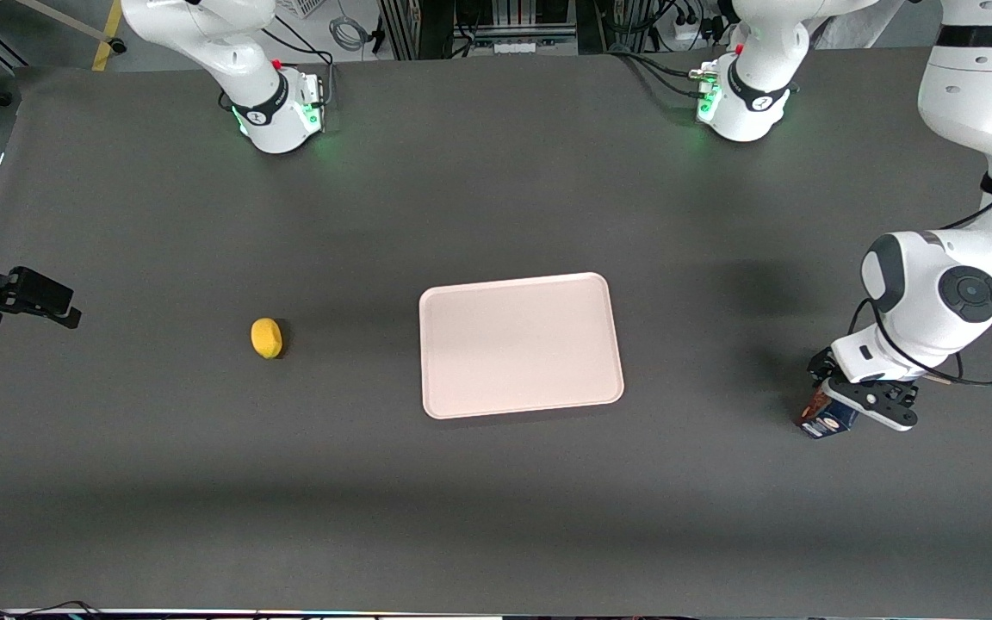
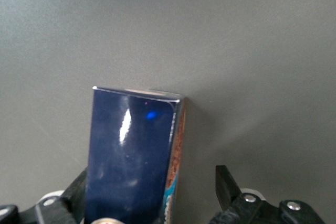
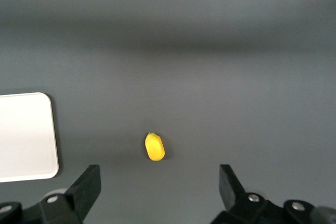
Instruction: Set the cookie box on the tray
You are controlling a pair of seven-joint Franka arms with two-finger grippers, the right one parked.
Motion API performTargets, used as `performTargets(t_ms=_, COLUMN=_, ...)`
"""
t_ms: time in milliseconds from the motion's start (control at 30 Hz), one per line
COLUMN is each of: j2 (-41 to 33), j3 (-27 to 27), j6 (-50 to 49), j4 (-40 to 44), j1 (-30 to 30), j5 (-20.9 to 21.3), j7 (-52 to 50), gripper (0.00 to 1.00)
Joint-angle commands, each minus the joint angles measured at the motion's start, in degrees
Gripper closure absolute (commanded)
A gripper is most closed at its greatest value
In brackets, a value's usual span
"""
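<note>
The claw [image 2: 152, 192] straddled the cookie box [image 2: 131, 156], fingers spread with a gap on one side. The box stood on the worktop [image 1: 720, 517] toward the working arm's end, half hidden, well apart from the tray [image 1: 520, 344].

Bare tabletop [image 1: 720, 362] between claw [image 1: 840, 412] and tray [image 1: 520, 346], with nothing standing in the way. Box [image 2: 131, 156] between the claw's fingers, with a gap to one finger [image 2: 226, 184]. Yellow lump [image 1: 267, 337] well apart, toward the parked arm's end.
</note>
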Motion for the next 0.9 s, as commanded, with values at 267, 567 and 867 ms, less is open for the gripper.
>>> performTargets(t_ms=267, j2=1.43, j3=0.34, j6=2.42, j4=-0.27, j1=0.21, j5=0.01, j7=1.60, gripper=0.00)
performTargets(t_ms=567, j2=1.78, j3=0.34, j6=3.21, j4=-0.27, j1=0.21, j5=0.01, j7=1.96, gripper=0.21)
performTargets(t_ms=867, j2=1.78, j3=0.34, j6=2.77, j4=-0.27, j1=0.21, j5=-0.08, j7=1.69, gripper=0.64)
